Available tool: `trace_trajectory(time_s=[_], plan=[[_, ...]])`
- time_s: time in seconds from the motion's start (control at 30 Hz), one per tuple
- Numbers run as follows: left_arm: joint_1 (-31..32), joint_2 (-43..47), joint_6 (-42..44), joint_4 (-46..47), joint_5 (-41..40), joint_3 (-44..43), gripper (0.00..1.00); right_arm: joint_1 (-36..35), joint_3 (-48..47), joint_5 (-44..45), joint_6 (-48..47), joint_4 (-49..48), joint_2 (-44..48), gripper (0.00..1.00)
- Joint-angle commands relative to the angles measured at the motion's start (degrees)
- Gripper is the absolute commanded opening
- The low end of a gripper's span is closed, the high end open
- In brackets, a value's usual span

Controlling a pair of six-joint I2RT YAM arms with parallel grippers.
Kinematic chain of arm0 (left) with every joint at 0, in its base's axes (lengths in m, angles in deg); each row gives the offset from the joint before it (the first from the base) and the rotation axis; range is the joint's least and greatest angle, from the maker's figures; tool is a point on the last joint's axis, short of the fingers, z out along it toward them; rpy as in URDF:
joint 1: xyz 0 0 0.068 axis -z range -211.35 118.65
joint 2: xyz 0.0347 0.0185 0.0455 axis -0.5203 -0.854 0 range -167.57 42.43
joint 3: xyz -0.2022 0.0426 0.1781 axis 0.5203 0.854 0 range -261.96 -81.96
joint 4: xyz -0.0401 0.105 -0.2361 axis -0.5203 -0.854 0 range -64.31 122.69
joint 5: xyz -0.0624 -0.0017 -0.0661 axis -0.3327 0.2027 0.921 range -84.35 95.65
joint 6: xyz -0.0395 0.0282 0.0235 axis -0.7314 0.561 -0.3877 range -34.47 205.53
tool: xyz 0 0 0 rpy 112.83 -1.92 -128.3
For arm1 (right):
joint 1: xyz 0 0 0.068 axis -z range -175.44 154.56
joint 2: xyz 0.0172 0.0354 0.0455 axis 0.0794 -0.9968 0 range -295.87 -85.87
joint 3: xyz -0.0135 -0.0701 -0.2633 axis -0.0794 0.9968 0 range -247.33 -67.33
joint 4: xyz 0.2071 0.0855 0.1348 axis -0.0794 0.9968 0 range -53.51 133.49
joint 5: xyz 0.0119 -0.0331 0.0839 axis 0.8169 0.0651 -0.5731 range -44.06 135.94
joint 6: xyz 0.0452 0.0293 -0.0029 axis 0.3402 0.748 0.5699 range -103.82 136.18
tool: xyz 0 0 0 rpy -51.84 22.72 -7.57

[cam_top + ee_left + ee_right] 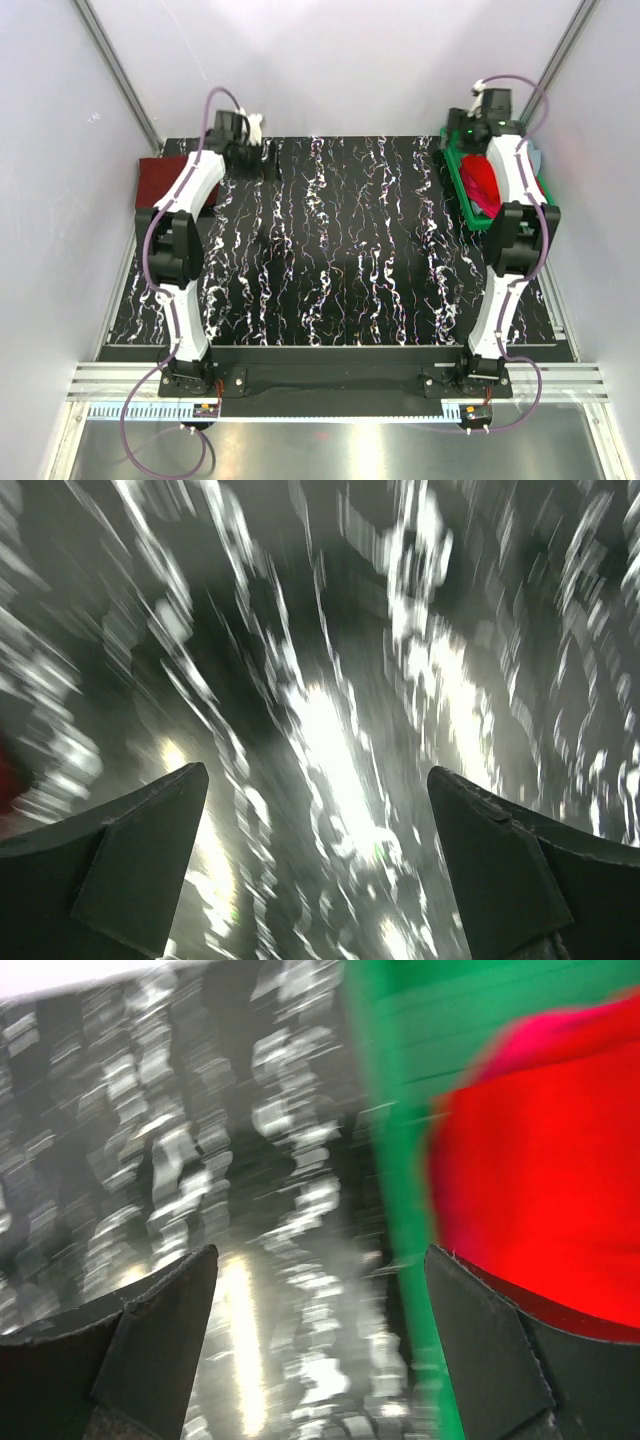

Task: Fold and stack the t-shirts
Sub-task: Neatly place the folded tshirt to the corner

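Note:
A dark maroon t-shirt [163, 181] lies folded flat at the far left edge of the table, and a sliver of it shows in the left wrist view [6, 772]. A bright red t-shirt [480, 180] lies crumpled in the green bin [462, 182], with pink-magenta cloth [560, 1035] behind it. My left gripper [258, 155] is open and empty over bare table [315, 772], just right of the maroon shirt. My right gripper [465, 127] is open and empty [321, 1252], straddling the bin's left rim [400, 1170], with the red shirt [540, 1180] beside its right finger. Both wrist views are motion-blurred.
The table [340, 250] has a black top with white marbling. The green bin stands at its far right corner. Grey walls close in on the left, the back and the right. A metal rail [330, 385] runs along the near edge by the arm bases.

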Motion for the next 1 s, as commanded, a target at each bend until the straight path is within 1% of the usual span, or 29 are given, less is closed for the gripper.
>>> trace_trajectory(time_s=[0.0,0.03,0.13,0.2,0.23,0.27,0.3,0.43,0.5,0.57,0.6,0.73,0.87,0.97], plan=[[0.71,0.08,-5.62,-0.2,5.09,2.0,0.99,5.27,-3.72,13.54,-6.21,-1.26,3.23,0.91],[1.85,-0.1,-5.89,0.15,4.04,1.65,0.99,6.33,-4.33,15.64,-6.82,-1.61,3.05,0.91],[4.22,-0.36,-7.91,1.13,-0.7,-0.46,0.99,9.23,-4.6,16.8,-9.27,-1.53,1.91,0.91],[4.93,-1.59,-8.79,-0.01,-0.2,-3.0,0.99,10.03,-3.81,17.42,-10.77,-1.7,1.03,0.91],[5.72,-2.03,-7.23,-0.8,3.2,-5.1,0.99,10.55,-2.85,17.77,-12.08,-1.79,0.68,0.9],[6.16,-2.38,-2.86,-3.07,4.45,-6.08,0.99,10.73,-2.06,18.12,-12.71,-1.96,0.24,0.9],[6.77,-2.56,-2.04,-3.53,4.12,-6.44,0.99,10.82,-1.35,18.3,-13.41,-2.31,-0.03,0.9],[8.01,-1.33,-2.99,-2.04,7.27,-3.64,0.99,11.0,0.14,17.25,-15.0,-1.79,-1.52,0.9],[8.27,-1.24,-3.43,-1.86,7.02,-2.93,0.99,11.0,0.32,16.81,-15.0,-1.53,-2.49,0.89],[8.71,-0.98,-3.43,-1.69,5.62,-1.96,0.99,11.0,0.85,14.97,-14.91,-1.26,-3.19,0.9],[8.89,-1.07,-3.43,-1.6,5.09,-1.87,0.99,11.26,0.85,11.39,-15.0,-0.83,-3.37,0.91],[9.06,-1.07,-3.08,-1.69,2.98,-1.35,0.99,11.35,-0.46,8.9,-10.36,-1.43,-3.9,1.0],[9.33,-1.68,-2.91,-1.69,1.04,-1.69,0.99,10.91,-3.54,12.66,-1.22,-3.64,-3.54,1.0],[9.59,-2.12,-2.73,-2.04,0.69,-2.57,0.99,10.03,-3.9,13.2,-0.06,-3.81,-2.58,1.0]])
